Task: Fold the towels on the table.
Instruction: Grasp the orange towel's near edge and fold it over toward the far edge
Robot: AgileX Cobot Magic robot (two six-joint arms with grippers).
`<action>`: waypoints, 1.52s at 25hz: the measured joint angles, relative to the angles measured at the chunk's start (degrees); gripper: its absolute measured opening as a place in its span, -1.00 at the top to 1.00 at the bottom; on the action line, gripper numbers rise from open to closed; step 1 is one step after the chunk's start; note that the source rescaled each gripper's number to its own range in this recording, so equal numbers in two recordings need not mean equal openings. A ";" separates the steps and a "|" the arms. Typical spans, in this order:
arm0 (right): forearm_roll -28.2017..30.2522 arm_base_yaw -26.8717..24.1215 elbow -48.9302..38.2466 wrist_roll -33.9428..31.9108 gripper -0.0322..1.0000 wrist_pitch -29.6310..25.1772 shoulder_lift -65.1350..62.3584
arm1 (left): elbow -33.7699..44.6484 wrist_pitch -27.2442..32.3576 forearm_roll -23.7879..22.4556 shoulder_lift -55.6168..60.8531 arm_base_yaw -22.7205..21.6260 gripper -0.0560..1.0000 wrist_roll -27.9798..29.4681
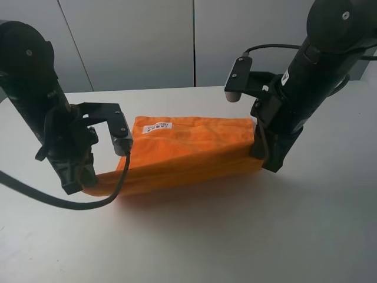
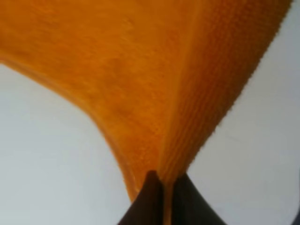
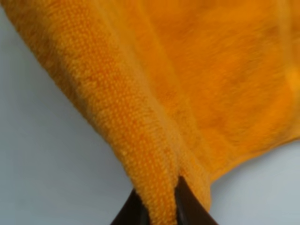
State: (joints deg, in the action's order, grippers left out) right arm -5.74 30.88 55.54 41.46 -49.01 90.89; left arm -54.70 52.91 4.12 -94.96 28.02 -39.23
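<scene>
The orange towel (image 1: 188, 153) lies across the middle of the white table (image 1: 247, 236), with its near edge lifted and its white label (image 1: 156, 127) facing up near the far left corner. My left gripper (image 1: 79, 183) is shut on the towel's near left corner; in the left wrist view the cloth (image 2: 154, 93) runs out from between the dark fingertips (image 2: 147, 201). My right gripper (image 1: 268, 159) is shut on the near right corner; the right wrist view shows the cloth (image 3: 187, 84) pinched between the fingertips (image 3: 187, 206).
Grey wall panels (image 1: 147, 41) stand behind the table's far edge. A black cable (image 1: 53, 200) loops from the left arm down over the table at the front left.
</scene>
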 joint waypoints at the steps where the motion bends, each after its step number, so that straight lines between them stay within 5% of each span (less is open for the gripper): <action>1: 1.33 0.00 0.41 -0.74 0.94 0.51 0.00 | -0.05 -1.69 -0.25 0.00 0.00 0.89 0.08; 5: 8.29 0.00 0.95 -5.10 0.94 3.83 0.00 | -0.27 -8.83 -2.71 0.00 0.00 0.89 1.37; 15: 22.48 0.00 1.28 -14.49 0.94 13.59 0.00 | -0.27 -22.94 -17.84 -0.15 0.00 0.89 11.08; 25: 29.64 0.00 2.22 -17.95 0.94 16.92 6.42 | -2.55 -25.86 -24.58 -4.73 0.00 0.89 14.76; 38: 39.53 0.00 3.44 -25.73 0.94 20.84 10.68 | -2.68 -31.40 -45.58 -6.86 0.00 0.89 32.31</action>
State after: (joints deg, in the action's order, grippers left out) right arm 33.79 30.88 58.98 15.73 -28.17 101.57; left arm -57.38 21.51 -41.46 -101.82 28.02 -6.92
